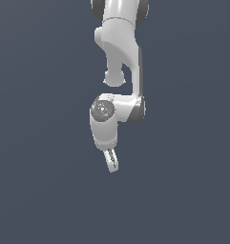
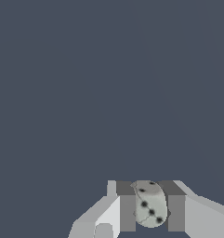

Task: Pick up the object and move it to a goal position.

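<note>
In the wrist view the object (image 2: pixel 150 207), a small pale grey rounded die-like piece with dark dots, sits clamped between the two fingers of my gripper (image 2: pixel 149 189). The grey pads (image 2: pixel 127 209) press on both its sides. In the exterior view my gripper (image 1: pixel 112 167) hangs down from the white arm (image 1: pixel 119 47), tilted slightly towards the exterior view's right. The fingers stand close together there and hide the object. No goal marker is visible in either view.
A plain dark blue-grey surface (image 1: pixel 40 190) fills both views. No other objects, containers or edges show.
</note>
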Action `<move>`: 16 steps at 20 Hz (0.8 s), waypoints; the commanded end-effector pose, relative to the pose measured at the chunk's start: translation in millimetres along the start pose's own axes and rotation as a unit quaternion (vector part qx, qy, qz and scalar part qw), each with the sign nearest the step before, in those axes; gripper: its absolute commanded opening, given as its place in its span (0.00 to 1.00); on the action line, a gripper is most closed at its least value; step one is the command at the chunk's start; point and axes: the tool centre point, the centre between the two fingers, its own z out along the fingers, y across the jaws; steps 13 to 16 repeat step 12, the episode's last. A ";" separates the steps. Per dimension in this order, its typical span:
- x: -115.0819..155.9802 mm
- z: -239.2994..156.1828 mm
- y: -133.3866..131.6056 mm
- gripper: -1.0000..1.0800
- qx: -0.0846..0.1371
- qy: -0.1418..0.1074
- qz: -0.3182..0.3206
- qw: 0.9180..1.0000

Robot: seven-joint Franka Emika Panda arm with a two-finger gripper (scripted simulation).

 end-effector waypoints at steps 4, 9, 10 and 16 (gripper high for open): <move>43.8 -27.1 26.6 0.00 0.000 0.000 0.000 1.000; 66.1 -40.5 38.2 0.00 0.000 0.000 0.000 1.000; 68.3 -41.7 39.0 0.00 0.000 0.000 0.000 1.000; 69.9 -42.7 39.4 0.00 0.000 0.000 0.000 1.000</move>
